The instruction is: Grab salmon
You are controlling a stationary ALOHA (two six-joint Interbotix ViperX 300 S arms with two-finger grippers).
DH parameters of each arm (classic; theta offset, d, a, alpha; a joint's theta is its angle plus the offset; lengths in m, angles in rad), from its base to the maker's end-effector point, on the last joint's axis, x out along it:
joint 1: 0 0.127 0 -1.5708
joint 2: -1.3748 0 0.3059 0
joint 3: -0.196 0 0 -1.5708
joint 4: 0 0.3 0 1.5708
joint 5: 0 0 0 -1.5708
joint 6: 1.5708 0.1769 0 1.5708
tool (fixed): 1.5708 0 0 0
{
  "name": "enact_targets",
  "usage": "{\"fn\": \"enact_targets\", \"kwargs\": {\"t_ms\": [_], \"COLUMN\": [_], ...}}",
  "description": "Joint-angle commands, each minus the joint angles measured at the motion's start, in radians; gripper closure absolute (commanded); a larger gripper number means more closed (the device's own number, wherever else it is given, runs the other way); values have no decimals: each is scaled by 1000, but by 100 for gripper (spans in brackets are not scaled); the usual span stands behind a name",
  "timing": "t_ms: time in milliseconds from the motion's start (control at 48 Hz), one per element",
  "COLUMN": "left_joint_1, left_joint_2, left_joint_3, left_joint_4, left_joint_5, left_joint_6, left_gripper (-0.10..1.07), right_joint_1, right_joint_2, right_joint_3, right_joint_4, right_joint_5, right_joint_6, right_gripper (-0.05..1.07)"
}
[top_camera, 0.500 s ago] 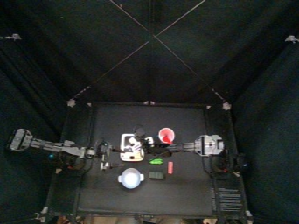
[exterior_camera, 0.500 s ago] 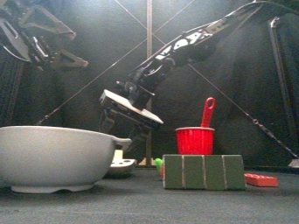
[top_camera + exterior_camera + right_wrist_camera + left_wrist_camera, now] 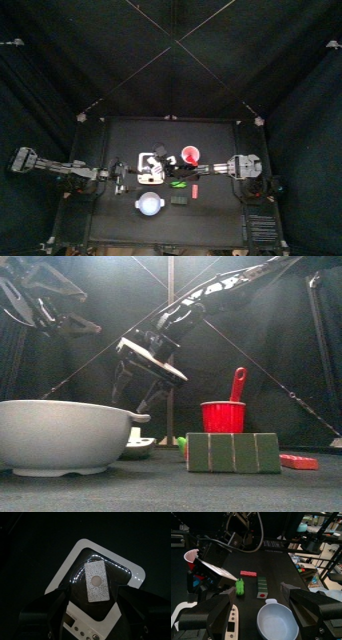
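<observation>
The salmon [image 3: 195,190] is a tiny orange-red oblong lying flat on the table right of centre. It shows near the front right corner in the front view [image 3: 299,462] and beyond the green pieces in the left wrist view [image 3: 248,574]. My right gripper [image 3: 163,160] hangs open above a white scale [image 3: 83,554] that carries a pale rectangular piece [image 3: 98,582]. It stands well left of and above the salmon [image 3: 147,366] and holds nothing. My left gripper [image 3: 258,597] is open and empty, raised at the table's left side [image 3: 120,180].
A large white bowl [image 3: 67,436] stands at the front left. A row of dark green blocks [image 3: 234,452] lies beside the salmon, with a red cup [image 3: 223,416] and its upright red handle behind. A small green piece [image 3: 178,183] lies mid-table.
My right gripper has risen a little and shifted slightly left over the scale. The left arm and the table's objects have not moved.
</observation>
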Motion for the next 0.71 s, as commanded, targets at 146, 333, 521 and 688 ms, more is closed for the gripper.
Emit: {"fn": "enact_targets", "kwargs": {"t_ms": [146,333,521,688], "left_joint_1": [3,3,3,3], "left_joint_2": [3,3,2,3], "left_joint_3": [-9,-9,-9,-9], "left_joint_4": [-2,0,0,0], "left_joint_5": [-3,-3,-3,-3], "left_joint_6": [0,0,0,0], "left_gripper": [-5,-5,-5,-5], "right_joint_1": [71,141,212,275], "right_joint_2": [-118,-170,-199,-212], "right_joint_3": [25,55,66,67], "right_joint_4": [0,6,17,25], "right_joint_5": [57,135,245,356], "right_joint_6": [0,2,8,15], "right_gripper": [8,8,8,8]}}
